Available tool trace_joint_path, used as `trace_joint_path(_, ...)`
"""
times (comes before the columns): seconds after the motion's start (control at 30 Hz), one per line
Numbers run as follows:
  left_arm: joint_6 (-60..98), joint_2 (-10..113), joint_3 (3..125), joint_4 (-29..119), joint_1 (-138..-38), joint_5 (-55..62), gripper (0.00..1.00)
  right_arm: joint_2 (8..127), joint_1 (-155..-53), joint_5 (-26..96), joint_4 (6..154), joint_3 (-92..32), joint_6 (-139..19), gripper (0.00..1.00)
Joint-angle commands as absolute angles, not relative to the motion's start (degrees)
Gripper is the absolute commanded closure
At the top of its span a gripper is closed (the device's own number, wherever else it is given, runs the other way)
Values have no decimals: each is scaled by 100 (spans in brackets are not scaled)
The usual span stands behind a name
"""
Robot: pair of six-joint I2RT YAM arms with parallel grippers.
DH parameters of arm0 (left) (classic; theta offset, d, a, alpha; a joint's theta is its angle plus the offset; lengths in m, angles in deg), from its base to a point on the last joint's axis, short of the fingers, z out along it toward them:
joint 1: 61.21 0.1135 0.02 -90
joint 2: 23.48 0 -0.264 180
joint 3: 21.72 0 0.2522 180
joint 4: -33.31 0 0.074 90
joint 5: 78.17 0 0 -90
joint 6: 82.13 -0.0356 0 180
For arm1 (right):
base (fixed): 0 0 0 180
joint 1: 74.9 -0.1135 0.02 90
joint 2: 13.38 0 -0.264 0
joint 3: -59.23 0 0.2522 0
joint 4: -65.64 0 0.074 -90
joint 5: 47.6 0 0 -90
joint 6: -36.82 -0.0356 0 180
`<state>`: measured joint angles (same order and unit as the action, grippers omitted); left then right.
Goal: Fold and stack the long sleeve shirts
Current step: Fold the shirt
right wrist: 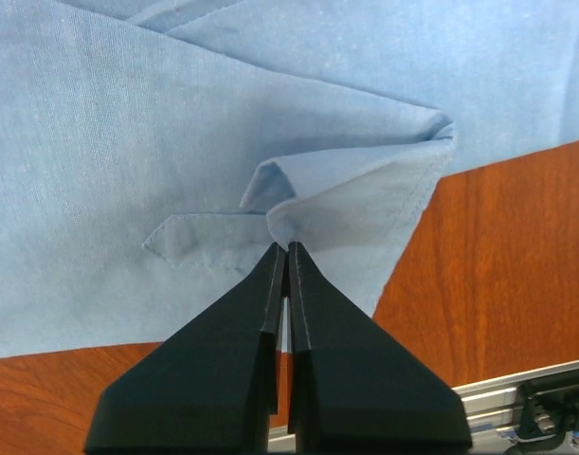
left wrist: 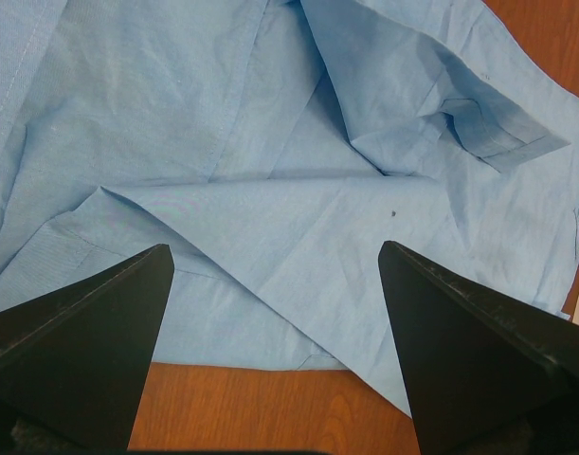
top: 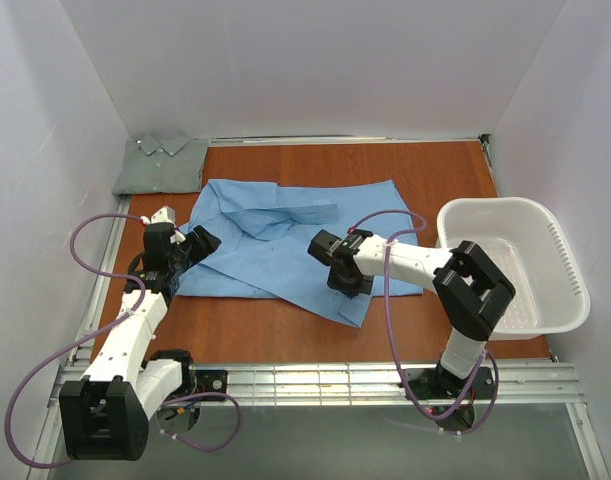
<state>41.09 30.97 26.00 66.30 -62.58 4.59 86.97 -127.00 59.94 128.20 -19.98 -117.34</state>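
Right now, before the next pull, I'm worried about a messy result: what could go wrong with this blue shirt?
1. The right pincer is shut on only a small bunched edge of the light blue shirt; it may slip out when pulled.
2. The left pincer is open, holding nothing, so a one-sided pull could skew the cloth.
3. The shirt lies creased with flaps overlapping; folding now may trap wrinkles.

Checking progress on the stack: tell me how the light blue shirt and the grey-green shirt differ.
The light blue shirt lies spread and rumpled across the table; the grey-green shirt sits folded compactly in the far left corner. The right gripper pinches a fold of the light blue shirt; nothing touches the grey-green shirt. Both are thin cloth shirts.
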Motion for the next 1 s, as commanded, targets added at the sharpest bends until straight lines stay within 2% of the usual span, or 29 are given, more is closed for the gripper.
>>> trace_joint_path(0.0,4013,2987,2597,6579,-6279,568,17,8322,-12676,6393,13231,-2132,-11664,99)
trace_joint_path(0.27,4022,3013,2597,6588,-6279,595,17,8145,-12676,6885,13460,-3599,-10304,99)
trace_joint_path(0.53,4066,2987,2597,6658,-6279,858,17,9296,-12667,6693,12926,-6664,-8441,99)
trace_joint_path(0.63,4092,2943,2606,6693,-6279,946,17,9481,-12658,6271,11819,-6984,-7930,99)
trace_joint_path(0.97,4118,2934,2606,6729,-6279,1060,17,9718,-12482,3979,7637,-6756,-7568,99)
